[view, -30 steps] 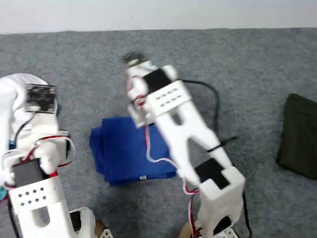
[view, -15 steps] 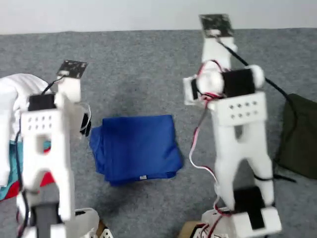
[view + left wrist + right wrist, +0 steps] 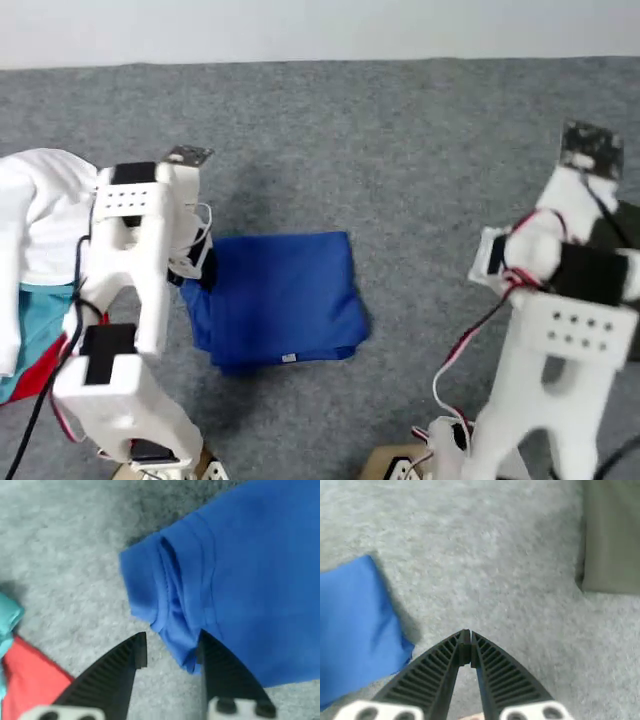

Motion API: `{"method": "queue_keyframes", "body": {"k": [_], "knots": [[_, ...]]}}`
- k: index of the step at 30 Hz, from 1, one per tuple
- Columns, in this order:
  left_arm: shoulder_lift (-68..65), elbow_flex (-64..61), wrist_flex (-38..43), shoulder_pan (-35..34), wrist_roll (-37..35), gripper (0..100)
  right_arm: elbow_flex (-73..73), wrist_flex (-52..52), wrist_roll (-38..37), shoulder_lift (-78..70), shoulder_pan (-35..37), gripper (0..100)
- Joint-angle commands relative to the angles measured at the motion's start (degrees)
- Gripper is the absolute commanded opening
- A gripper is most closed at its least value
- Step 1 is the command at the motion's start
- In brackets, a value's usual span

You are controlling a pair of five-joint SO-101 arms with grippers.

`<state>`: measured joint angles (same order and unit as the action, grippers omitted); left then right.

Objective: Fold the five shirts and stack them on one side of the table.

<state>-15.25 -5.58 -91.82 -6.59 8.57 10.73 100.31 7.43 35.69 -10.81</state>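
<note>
The left pincer (image 3: pixel 171 642) stands part open, and the bunched edge of the folded blue shirt (image 3: pixel 250 570) lies between its two fingers; the rest of the shirt spreads beyond one finger on the grey tabletop (image 3: pixel 400 150). The right pincer (image 3: pixel 468 636) is closed on nothing, well apart from this shirt.

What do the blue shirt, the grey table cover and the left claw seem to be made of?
Blue shirt: soft matte knit, likely cotton; stitched hems, limp folds. Table cover: fuzzy grey felt or carpet. Left claw: black ribbed plastic, probably printed.
</note>
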Motion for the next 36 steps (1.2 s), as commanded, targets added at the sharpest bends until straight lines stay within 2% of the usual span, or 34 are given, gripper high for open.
{"method": "queue_keyframes", "body": {"k": [1,6,18,23,29,36], "knots": [[-1.3,2.5,1.8,1.6,0.8,18,2.9,2.1,0.4,6.0,-1.5,0.9],[-5.0,2.5,5.3,3.9,0.8,18,6.7,2.1,0.4,9.4,-1.3,0.9],[-10.7,2.5,8.1,3.6,0.5,17,7.2,2.1,0.4,10.1,-1.4,0.9],[-8.2,2.5,6.8,4.0,0.4,9,7.2,2.1,0.4,10.1,-1.3,0.9],[-0.7,2.5,2.3,4.3,0.5,15,7.2,2.0,0.4,9.9,-1.3,0.9],[1.0,2.2,1.4,7.2,0.4,16,7.2,1.6,0.4,10.1,-1.3,0.9]]}}
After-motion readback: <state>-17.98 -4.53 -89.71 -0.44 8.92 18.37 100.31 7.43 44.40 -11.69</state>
